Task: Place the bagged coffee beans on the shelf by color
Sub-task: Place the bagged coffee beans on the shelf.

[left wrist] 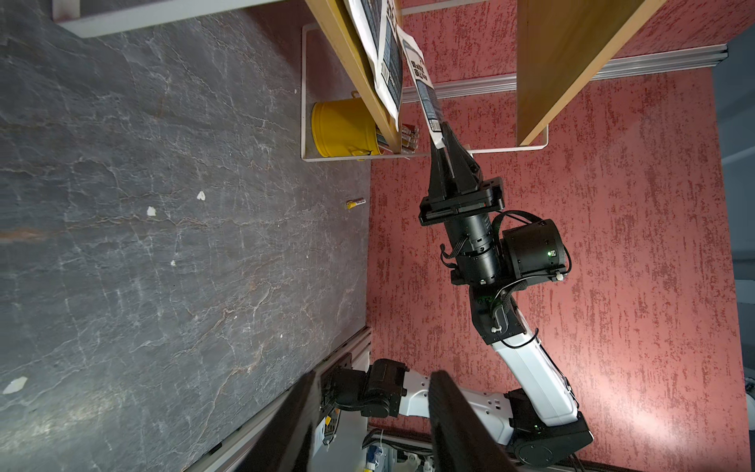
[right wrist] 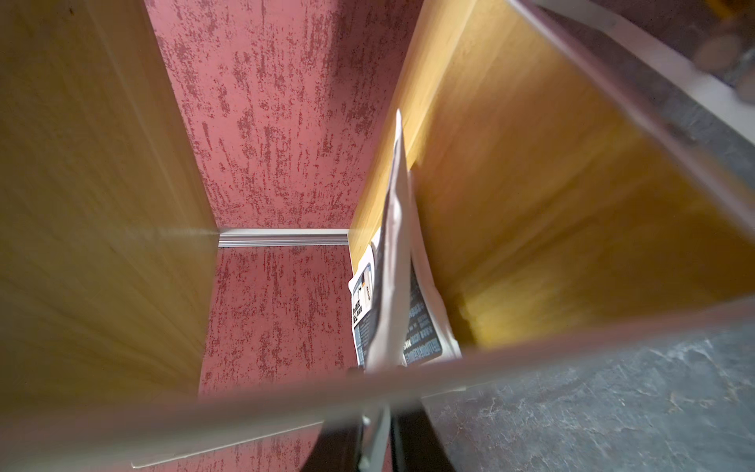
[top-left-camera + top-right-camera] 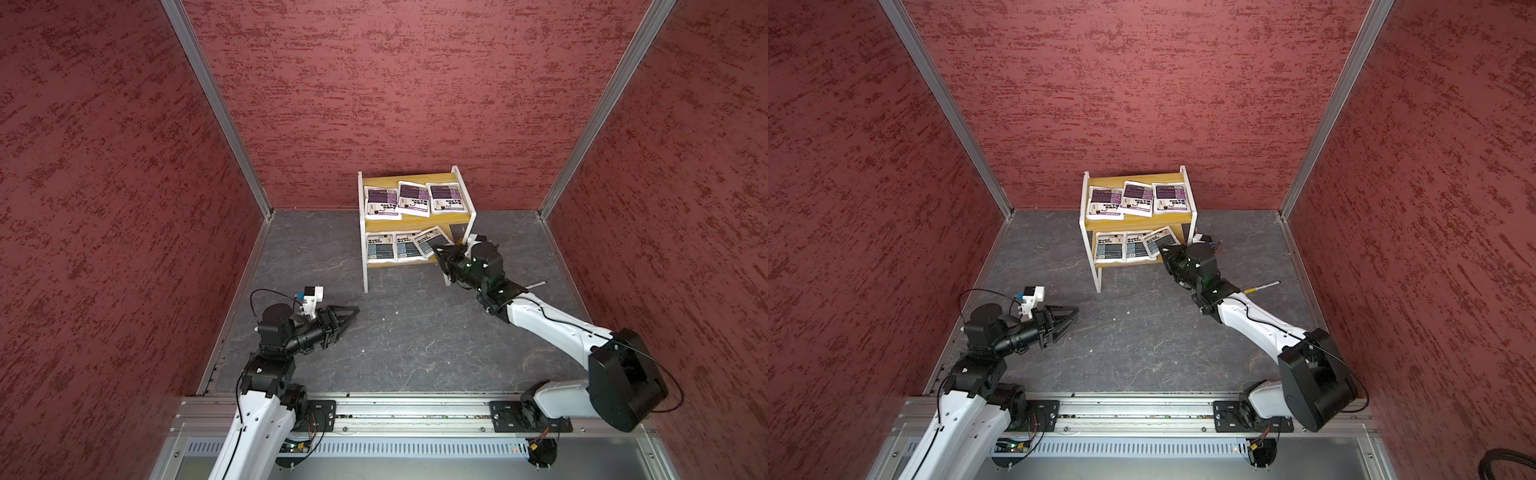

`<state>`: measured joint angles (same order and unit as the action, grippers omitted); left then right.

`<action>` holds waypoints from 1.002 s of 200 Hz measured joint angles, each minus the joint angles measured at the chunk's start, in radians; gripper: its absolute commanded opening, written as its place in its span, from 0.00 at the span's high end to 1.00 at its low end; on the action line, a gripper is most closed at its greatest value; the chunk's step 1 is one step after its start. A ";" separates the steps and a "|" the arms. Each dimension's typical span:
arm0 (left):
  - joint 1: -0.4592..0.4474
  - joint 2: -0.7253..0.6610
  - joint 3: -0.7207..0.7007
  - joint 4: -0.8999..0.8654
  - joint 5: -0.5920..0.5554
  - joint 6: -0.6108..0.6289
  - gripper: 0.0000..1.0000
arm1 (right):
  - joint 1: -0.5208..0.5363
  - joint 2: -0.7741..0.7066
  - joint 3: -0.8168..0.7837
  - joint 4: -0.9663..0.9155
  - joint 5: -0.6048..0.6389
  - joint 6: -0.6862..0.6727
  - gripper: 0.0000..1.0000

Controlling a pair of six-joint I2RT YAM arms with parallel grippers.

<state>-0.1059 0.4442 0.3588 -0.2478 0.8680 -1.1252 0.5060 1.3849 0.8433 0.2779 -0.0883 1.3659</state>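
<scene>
While the left pincer (image 3: 351, 319) hangs half-wide and empty at seven o'clock, the right pincer (image 3: 440, 252) pinches the third grey-blue pouch (image 3: 431, 242), askew at three o'clock on the shelf (image 3: 415, 223); square it toward twelve before releasing.

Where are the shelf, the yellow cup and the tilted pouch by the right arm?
shelf (image 3: 419, 224): in a top view, front edge of its upper board.
yellow cup (image 1: 343, 128): left wrist view, its side wall.
tilted pouch (image 3: 432, 241): in a top view, middle of its printed face.
</scene>
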 measured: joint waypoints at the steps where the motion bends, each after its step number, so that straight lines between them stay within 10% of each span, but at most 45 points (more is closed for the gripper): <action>1: 0.000 0.000 0.000 0.000 0.000 0.000 0.53 | 0.000 0.000 0.000 -0.001 0.001 0.001 0.84; 200: 0.000 -0.021 -0.032 -0.027 0.023 0.000 0.53 | 0.058 0.027 -0.051 0.100 0.276 0.075 0.87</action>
<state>-0.1055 0.4232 0.3267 -0.2745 0.8909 -1.1248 0.5644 1.4120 0.7925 0.3775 0.1875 1.4406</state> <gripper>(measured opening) 0.471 0.125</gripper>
